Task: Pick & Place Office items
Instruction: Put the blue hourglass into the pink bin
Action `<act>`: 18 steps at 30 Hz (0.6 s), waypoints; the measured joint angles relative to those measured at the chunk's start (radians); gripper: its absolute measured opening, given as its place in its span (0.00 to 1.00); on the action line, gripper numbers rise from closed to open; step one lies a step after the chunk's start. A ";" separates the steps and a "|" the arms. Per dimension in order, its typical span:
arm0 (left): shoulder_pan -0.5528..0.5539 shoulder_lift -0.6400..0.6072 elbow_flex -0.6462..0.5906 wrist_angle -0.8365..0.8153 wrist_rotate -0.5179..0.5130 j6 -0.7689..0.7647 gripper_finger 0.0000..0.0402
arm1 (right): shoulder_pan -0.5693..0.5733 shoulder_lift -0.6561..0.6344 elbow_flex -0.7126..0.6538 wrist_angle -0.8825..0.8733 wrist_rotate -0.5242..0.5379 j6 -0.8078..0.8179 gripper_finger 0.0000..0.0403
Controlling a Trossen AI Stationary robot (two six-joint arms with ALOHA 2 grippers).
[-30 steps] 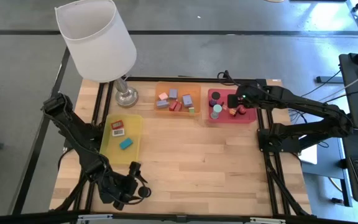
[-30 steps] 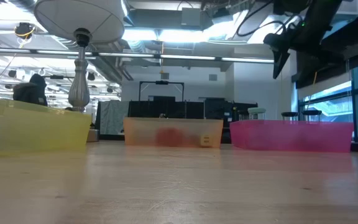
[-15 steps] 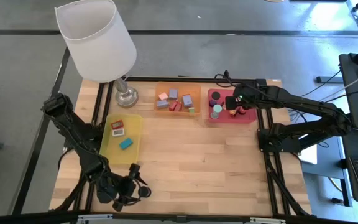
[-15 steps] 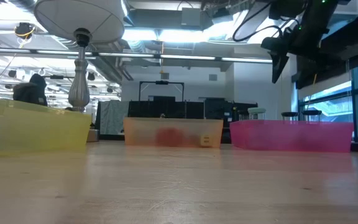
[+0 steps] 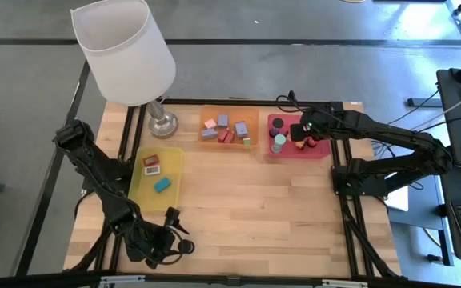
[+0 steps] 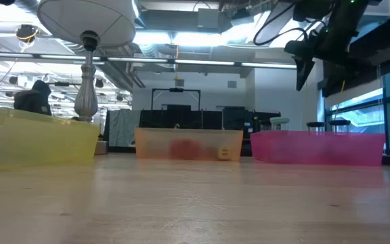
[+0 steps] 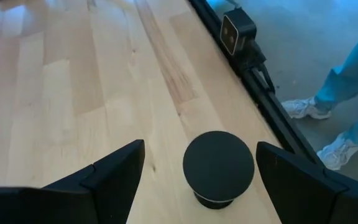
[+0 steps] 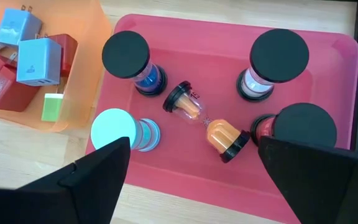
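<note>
left tool (image 7: pixel 197 180) open — astride black-capped item (image 7: pixel 219 167) | right tool (image 8: pixel 191 180) (open) over red tray (image 8: pixel 347 93)

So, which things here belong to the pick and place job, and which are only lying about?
Job:
- capped item between the open left gripper fingers
- capped items in the red tray, below the open right gripper
- blocks in the orange tray
- pieces in the yellow tray

Lying about:
- lamp

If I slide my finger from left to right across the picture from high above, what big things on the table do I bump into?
Lamp → yellow tray → orange tray → red tray, with the right gripper hanging open over it.
</note>
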 joint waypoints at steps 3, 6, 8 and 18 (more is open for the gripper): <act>-0.003 0.023 0.000 -0.001 0.004 -0.003 0.76 | 0.000 0.000 0.000 0.000 -0.011 0.000 0.89; -0.018 0.054 0.000 0.008 0.028 -0.003 0.76 | 0.000 0.000 0.000 0.000 -0.036 0.000 0.89; -0.031 0.075 0.000 0.014 0.025 -0.002 0.76 | 0.000 0.000 0.000 0.000 -0.049 0.000 0.89; -0.043 0.132 0.000 0.050 -0.057 0.016 0.76 | 0.000 0.000 0.000 0.000 -0.051 0.000 0.89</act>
